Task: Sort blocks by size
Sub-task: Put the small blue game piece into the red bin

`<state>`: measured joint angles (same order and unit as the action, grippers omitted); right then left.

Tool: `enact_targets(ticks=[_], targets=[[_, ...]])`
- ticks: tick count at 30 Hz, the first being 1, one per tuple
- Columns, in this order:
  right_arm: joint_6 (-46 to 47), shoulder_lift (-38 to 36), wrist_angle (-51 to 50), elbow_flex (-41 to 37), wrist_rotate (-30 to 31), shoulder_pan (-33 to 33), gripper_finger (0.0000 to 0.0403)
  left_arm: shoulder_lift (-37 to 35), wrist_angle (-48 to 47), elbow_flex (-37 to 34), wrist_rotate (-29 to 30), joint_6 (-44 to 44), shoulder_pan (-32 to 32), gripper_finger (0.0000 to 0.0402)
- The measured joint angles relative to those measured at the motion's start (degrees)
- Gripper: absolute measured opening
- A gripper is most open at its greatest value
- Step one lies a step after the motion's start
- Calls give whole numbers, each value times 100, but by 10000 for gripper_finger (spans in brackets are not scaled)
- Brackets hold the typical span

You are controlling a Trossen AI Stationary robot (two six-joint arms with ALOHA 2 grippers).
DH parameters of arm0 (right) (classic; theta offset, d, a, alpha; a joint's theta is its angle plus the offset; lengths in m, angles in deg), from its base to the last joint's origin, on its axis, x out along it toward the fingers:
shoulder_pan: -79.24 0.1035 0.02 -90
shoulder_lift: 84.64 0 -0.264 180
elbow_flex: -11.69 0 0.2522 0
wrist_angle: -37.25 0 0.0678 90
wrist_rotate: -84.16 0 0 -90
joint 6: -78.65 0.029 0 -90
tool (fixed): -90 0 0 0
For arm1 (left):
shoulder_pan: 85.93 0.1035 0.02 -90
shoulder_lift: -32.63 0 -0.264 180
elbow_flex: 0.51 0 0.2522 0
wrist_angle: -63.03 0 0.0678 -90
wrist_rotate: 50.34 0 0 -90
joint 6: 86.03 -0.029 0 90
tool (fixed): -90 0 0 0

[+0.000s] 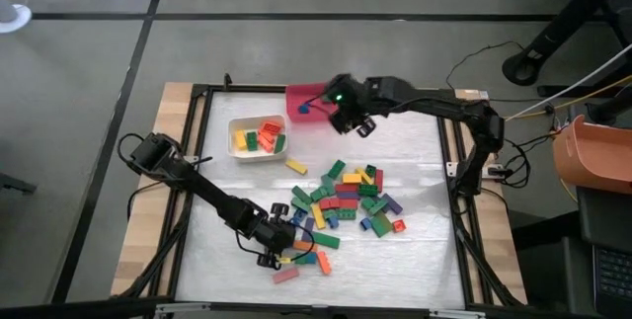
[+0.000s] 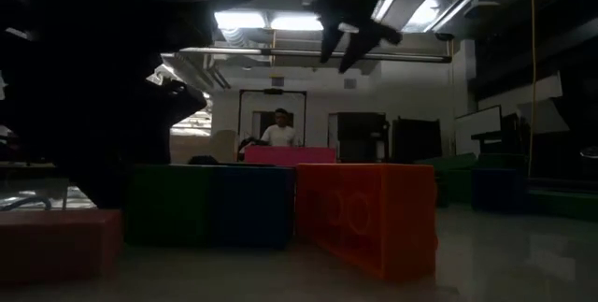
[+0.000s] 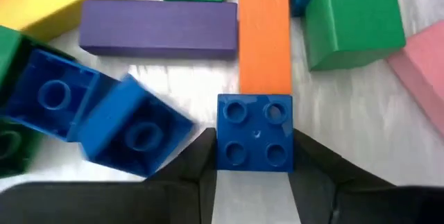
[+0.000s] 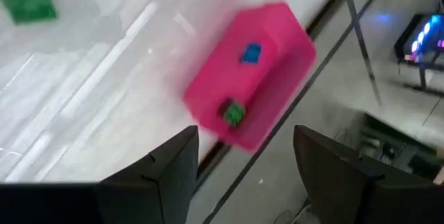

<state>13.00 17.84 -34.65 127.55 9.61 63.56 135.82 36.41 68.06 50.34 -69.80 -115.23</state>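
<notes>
Many coloured studded blocks (image 1: 346,199) lie in a loose pile on the white table top. My left gripper (image 1: 281,238) is low at the pile's near left edge, shut on a small blue square block (image 3: 254,132) with four studs. My right gripper (image 1: 353,114) is open and empty in the air by the red bin (image 1: 304,102) at the far side. In the right wrist view the bin (image 4: 274,37) holds a small blue block (image 4: 251,53) and a small green block (image 4: 234,113). The right gripper also shows at the top of the low view (image 2: 355,31). My left gripper pinches the small blue block between its two fingers, one finger (image 3: 198,158) on each of two opposite side walls (image 3: 223,148). The block's studs face up toward the camera. An orange bar (image 3: 263,37) lies just beyond it. I cannot tell whether the block is off the table.
A white bin (image 1: 257,157) at the far left holds several red, yellow, orange and green blocks. A lone yellow block (image 1: 296,166) lies between it and the pile. A pink bar (image 1: 285,276) lies near the front edge. A black frame (image 1: 197,161) borders the table. A person (image 2: 278,132) stands far behind.
</notes>
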Motion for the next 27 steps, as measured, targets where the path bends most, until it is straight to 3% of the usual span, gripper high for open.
enact_targets(ticks=[6,11,15,22,27], targets=[[368,-764,-482,-2,-596,-458,232,-558,-17,-10,4,-355,295,122],[680,-1214,-956,-111,-2092,-999,232,-1152,8,-7,5,-1049,771,122],[676,-1516,-1085,-641,-3088,-1302,232,-1483,5,-7,33,-1836,1348,124],[745,-1773,-757,-2056,-3329,-1314,232,-1535,108,-4,78,-3216,2820,125],[755,-1771,-523,-3058,-3446,-1144,232,-1519,787,-4,72,-3769,4023,127]])
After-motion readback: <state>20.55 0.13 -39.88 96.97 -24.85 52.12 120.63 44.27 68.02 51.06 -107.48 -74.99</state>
